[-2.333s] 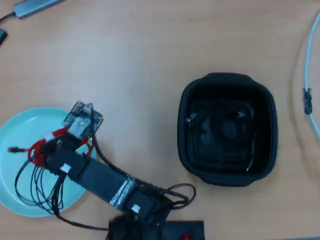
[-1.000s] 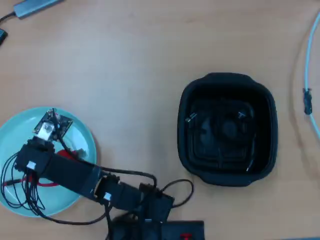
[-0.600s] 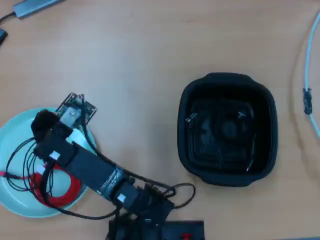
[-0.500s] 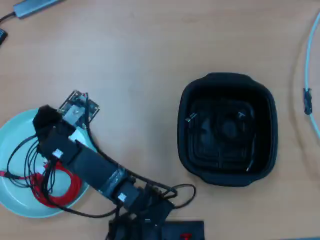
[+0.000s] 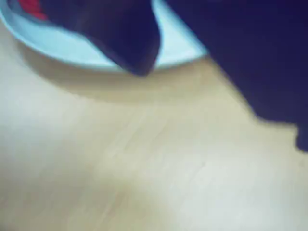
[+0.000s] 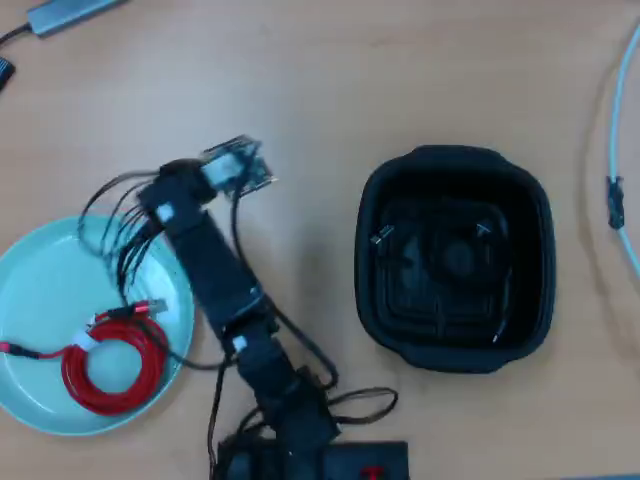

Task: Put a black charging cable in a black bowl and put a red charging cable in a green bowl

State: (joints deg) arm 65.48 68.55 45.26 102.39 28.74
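The red charging cable (image 6: pixel 100 362) lies coiled in the green bowl (image 6: pixel 40 290) at the left of the overhead view, and nothing holds it. In the black bowl (image 6: pixel 455 170) at the right, the black charging cable (image 6: pixel 450 262) rests with its silvery plugs showing. My gripper (image 6: pixel 232 168) sits above the bare table, up and right of the green bowl and left of the black bowl. The blurred wrist view shows the gripper (image 5: pixel 192 72) open and empty, with the green bowl's rim (image 5: pixel 67 48) and a bit of red cable (image 5: pixel 31 7) behind one dark finger (image 5: pixel 130 43).
A pale cable (image 6: pixel 615 120) with a dark connector runs down the right edge. A grey hub (image 6: pixel 70 12) lies at the top left. The arm's base (image 6: pixel 320 455) and loose black wires (image 6: pixel 125 215) sit at the bottom centre and over the green bowl's upper rim.
The gripper let go of the red cable in the green bowl. The arm then swung up and to the right, off the bowl and over the table.
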